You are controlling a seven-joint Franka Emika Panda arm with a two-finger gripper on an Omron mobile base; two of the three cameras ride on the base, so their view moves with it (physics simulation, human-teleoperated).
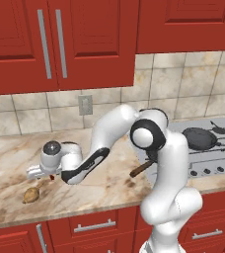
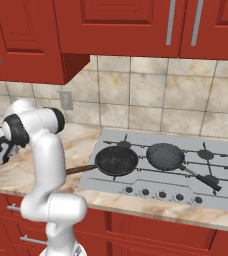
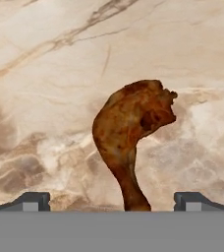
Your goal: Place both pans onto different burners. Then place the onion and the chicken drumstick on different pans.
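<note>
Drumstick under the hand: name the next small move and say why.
Probably lower straight down and close. The open gripper hovers over the chicken drumstick, its thin bone end centred between the fingertips, lying on the marble counter. Both pans already sit on burners.

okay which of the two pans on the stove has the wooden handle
The wider black pan, on the left side of the cooktop in the right base view. Its brown handle sticks out over the counter; the smaller dark-grey pan beside it has a thin black handle.

Nope, no readable text, labels, brands or numbers anywhere here, not on any surface at all.
</note>
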